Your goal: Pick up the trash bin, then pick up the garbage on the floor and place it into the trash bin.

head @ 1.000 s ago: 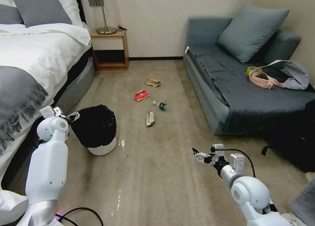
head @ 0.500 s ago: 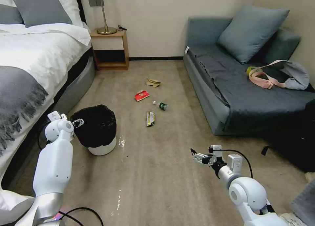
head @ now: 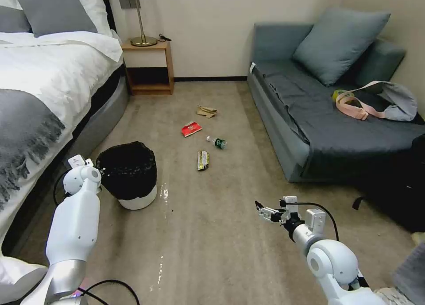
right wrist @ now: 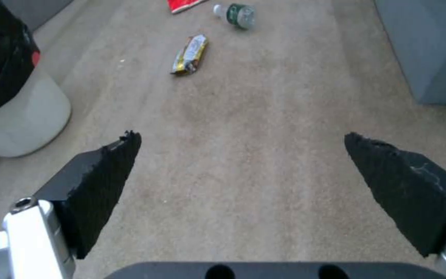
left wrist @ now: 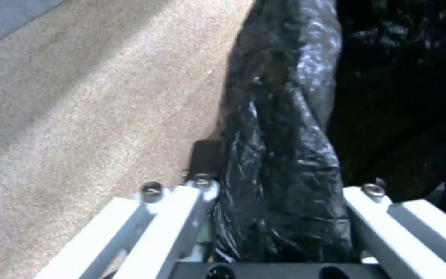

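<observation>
From the head we look forward and down over the carpet, the trash bin [head: 127, 174] near our left side. Our left wrist view sits very close against that bin's black-bagged rim [left wrist: 280, 155], facing along it. Our right wrist view looks low across the floor toward the snack wrapper [right wrist: 189, 54] and bottle [right wrist: 236, 14], sharing bin, wrapper and bottle with the head view.

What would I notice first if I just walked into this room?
Probably the small round white bin lined with a crinkly black bag beside the bed, with the robot's left tool straddling its bagged rim. Next, litter mid-floor: a flat red packet, a clear green-labelled bottle and a gold-brown snack wrapper. The right tool hovers open over bare carpet.
</observation>
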Robot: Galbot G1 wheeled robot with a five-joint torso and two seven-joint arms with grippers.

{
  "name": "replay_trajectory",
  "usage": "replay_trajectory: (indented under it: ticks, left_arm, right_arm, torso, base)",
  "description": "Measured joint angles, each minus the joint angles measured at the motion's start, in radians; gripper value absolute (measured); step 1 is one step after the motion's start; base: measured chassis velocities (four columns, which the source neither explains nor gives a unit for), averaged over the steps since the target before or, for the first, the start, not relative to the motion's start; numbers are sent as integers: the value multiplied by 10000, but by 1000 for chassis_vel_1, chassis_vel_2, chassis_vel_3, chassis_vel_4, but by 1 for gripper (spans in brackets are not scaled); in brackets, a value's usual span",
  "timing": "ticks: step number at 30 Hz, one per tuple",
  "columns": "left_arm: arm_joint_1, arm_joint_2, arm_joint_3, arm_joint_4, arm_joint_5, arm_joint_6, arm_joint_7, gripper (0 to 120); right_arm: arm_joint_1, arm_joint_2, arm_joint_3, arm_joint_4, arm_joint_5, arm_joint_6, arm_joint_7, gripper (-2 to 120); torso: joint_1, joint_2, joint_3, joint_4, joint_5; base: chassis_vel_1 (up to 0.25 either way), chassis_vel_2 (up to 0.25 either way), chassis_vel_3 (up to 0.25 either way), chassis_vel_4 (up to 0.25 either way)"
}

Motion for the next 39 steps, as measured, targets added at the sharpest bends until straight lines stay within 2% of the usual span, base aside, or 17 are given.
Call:
replay_trajectory:
  ticks: [2,8,12,15,16,17,20,21,24,25,29,30,33,39]
  left_arm:
    - [54,42,-26,-76,30,1,88,5]
    - [182,46,-94,-144,198,-2,165,5]
    - [382,31,-145,-555,555,3,235,5]
    - [727,29,-209,-1370,1280,5,327,5]
    - [970,61,-236,-1927,1541,5,363,5]
    - [970,61,-236,-1927,1541,5,363,5]
    - [1562,163,-370,-3109,1866,5,357,5]
    - [1562,163,-370,-3109,1866,5,357,5]
    - [2266,268,-556,-4271,2050,6,363,5]
    - [2266,268,-556,-4271,2050,6,363,5]
    - [3018,325,-755,-5565,2166,6,389,5]
    - [3018,325,-755,-5565,2166,6,389,5]
    - [3295,319,-760,-6184,2502,7,552,5]
    - [3317,320,-698,-6354,2929,6,845,5]
  right_arm:
    - [28,12,-60,-34,27,0,-1,100]
    - [75,18,-124,-68,57,-1,-3,100]
    - [86,-6,-132,-90,87,-4,-3,100]
    - [82,-1,-150,-91,100,10,-4,100]
    - [85,16,-173,-91,102,82,-14,100]
    - [85,16,-173,-91,102,82,-14,100]
    - [129,79,-240,-90,100,292,-86,100]
    - [129,79,-240,-90,100,292,-86,100]
    - [166,131,-301,-97,102,578,-236,100]
    - [166,131,-301,-97,102,578,-236,100]
    - [328,106,-307,-195,247,1081,-452,100]
    - [328,106,-307,-195,247,1081,-452,100]
    - [470,40,-163,-151,518,1154,-485,100]
    - [489,37,-39,-100,663,1204,-488,100]
  torso:
    - [-1,1,-1,-1,3]
    - [-1,0,0,0,1]
    - [-1,0,0,-1,-1]
    - [0,0,0,-1,-1]
    - [0,0,0,0,0]
    - [0,0,0,0,0]
    - [-1,0,-1,2,3]
    - [-1,0,-1,2,3]
    - [-1,0,0,2,0]
    - [-1,0,0,2,0]
    - [-1,0,-1,1,2]
    - [-1,0,-1,1,2]
    - [0,1,-1,3,2]
    - [-1,1,-1,-2,1]
  base:
    - [0,0,0,0]
    - [0,0,0,0]
    - [0,0,0,0]
    - [0,0,0,0]
    - [0,0,0,0]
    - [0,0,0,0]
    - [0,0,0,0]
    - [0,0,0,0]
    - [0,0,0,0]
    - [0,0,0,0]
    - [0,0,0,0]
    - [0,0,0,0]
    - [0,0,0,0]
    - [0,0,0,0]
